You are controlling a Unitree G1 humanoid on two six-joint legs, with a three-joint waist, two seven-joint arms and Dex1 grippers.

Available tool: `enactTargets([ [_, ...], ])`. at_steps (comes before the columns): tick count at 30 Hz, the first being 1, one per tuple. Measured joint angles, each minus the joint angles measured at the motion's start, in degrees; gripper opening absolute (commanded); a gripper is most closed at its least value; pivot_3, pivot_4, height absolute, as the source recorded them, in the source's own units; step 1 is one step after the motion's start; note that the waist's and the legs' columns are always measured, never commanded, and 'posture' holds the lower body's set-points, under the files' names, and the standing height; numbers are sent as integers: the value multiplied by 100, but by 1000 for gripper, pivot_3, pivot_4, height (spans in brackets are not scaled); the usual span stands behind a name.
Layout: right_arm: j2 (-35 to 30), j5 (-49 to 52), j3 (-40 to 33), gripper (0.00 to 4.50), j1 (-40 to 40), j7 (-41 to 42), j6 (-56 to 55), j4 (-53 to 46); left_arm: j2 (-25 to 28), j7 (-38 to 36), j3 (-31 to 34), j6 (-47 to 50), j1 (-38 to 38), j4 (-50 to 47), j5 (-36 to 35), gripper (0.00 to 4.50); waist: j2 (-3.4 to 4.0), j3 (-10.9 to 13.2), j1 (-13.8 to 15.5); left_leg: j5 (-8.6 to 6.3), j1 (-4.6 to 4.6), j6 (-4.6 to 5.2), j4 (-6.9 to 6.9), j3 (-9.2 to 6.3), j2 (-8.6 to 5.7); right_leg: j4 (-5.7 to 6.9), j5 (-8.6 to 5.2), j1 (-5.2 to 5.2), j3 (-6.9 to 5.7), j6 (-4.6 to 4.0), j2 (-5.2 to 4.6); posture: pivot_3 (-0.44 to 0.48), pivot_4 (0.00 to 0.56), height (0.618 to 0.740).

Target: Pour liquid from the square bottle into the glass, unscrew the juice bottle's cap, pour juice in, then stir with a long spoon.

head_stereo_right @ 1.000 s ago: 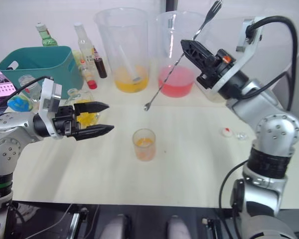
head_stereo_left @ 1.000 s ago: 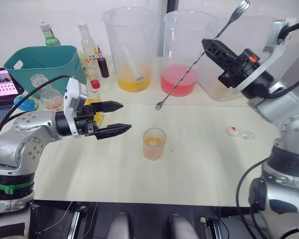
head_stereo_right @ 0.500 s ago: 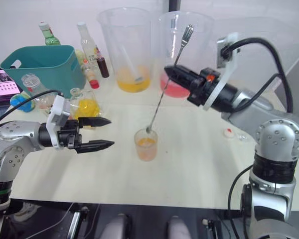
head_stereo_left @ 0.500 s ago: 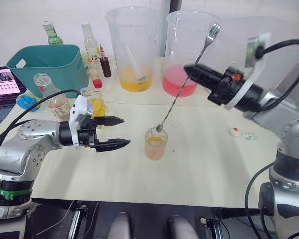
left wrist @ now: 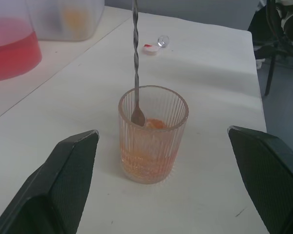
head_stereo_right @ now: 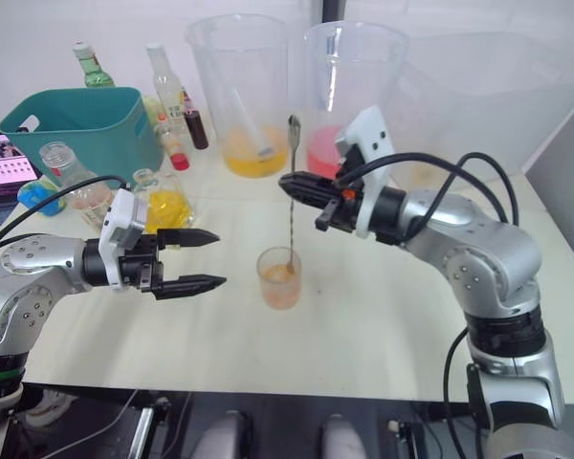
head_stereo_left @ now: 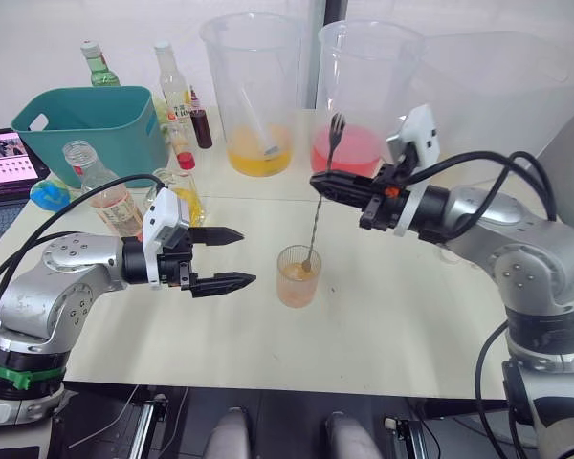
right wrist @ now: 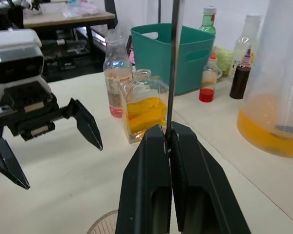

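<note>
Silver long spoon (head_stereo_left: 318, 213) stands near upright, clamped mid-shaft in the right gripper (head_stereo_left: 323, 184), bowl already down inside the glass (head_stereo_left: 298, 275) on the table (head_stereo_left: 392, 316). Stirring looks ready to begin. Left gripper (head_stereo_left: 231, 257), fingers apart and empty, hovers just beside the glass on its left.

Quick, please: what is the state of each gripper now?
Left gripper: open, holding nothing, beside the glass.
Right gripper: closed on the long spoon, its bowl inside the glass.
</note>
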Motion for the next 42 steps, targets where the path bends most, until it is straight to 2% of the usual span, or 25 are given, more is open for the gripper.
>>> enactTargets([
  [9,825,-545,270,0,1,176,-333,27,48,178,81,110,215,-270,-7,4483,0,0,-1,0,1,0,0,-1,0,11,0,-5,0,0,0,0,150,728],
  [15,1128,-455,284,0,2,254,-192,20,51,151,106,87,243,-263,8,4483,0,0,-2,0,1,-1,0,-1,0,15,0,-5,-1,-1,0,0,150,728],
  [21,826,-10,279,0,214,403,515,-401,135,65,100,-42,334,-236,35,4483,0,0,-1,0,2,0,0,-1,0,15,0,-5,-1,-1,0,0,150,728],
  [28,208,577,-322,0,25,382,1154,-775,51,-28,-1,-196,369,-142,35,4483,-1,0,3,0,3,0,1,-1,0,14,0,-4,-1,-1,0,0,150,728],
  [34,-199,562,-367,0,1,372,1230,-813,18,-89,-118,-343,377,-98,99,4483,-1,0,0,0,3,0,1,-1,0,14,0,-4,-1,-1,0,0,150,728],
  [42,-200,353,-375,0,-195,377,1165,-538,16,-161,-203,-476,375,44,228,4483,-1,1,0,0,2,0,1,-1,0,14,0,-4,-1,-1,1,0,150,728],
])
